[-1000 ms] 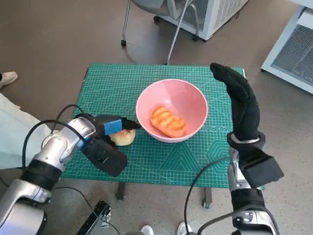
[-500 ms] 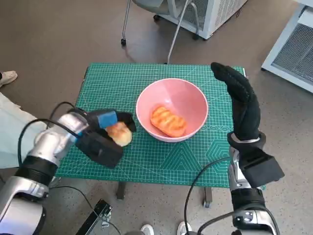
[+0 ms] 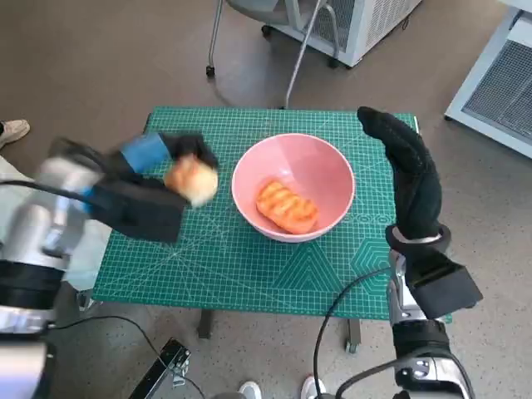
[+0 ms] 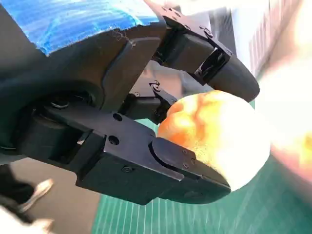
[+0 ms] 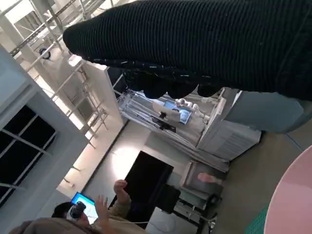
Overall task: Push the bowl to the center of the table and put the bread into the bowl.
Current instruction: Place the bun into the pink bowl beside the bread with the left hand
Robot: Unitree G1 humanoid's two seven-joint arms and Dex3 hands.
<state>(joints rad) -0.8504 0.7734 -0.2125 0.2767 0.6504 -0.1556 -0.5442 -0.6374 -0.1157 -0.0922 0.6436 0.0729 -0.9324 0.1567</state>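
A pink bowl (image 3: pixel 322 170) stands near the middle of the green mat (image 3: pixel 249 258) with a glazed orange bread (image 3: pixel 285 206) lying inside it. My left hand (image 3: pixel 154 166) grips a round pale bun (image 3: pixel 192 178) and holds it lifted above the mat, just left of the bowl's rim; this arm is blurred. In the left wrist view the black fingers (image 4: pixel 185 173) wrap the bun (image 4: pixel 219 134) from both sides. My right hand (image 3: pixel 407 162) in its black glove (image 5: pixel 204 39) stands upright beside the bowl's right side, holding nothing, fingers extended.
A chair's wheeled base (image 3: pixel 274 50) and a white cabinet (image 3: pixel 366 21) stand beyond the table's far edge. A white unit (image 3: pixel 499 75) is at the right. A person's shoe (image 3: pixel 12 130) shows at the left, and a person (image 5: pixel 73 214) sits in the right wrist view.
My left hand has lifted the bun off the mat and carried it up and away from me, slightly left of where it was by the bowl's rim. The right hand and bowl have stayed put.
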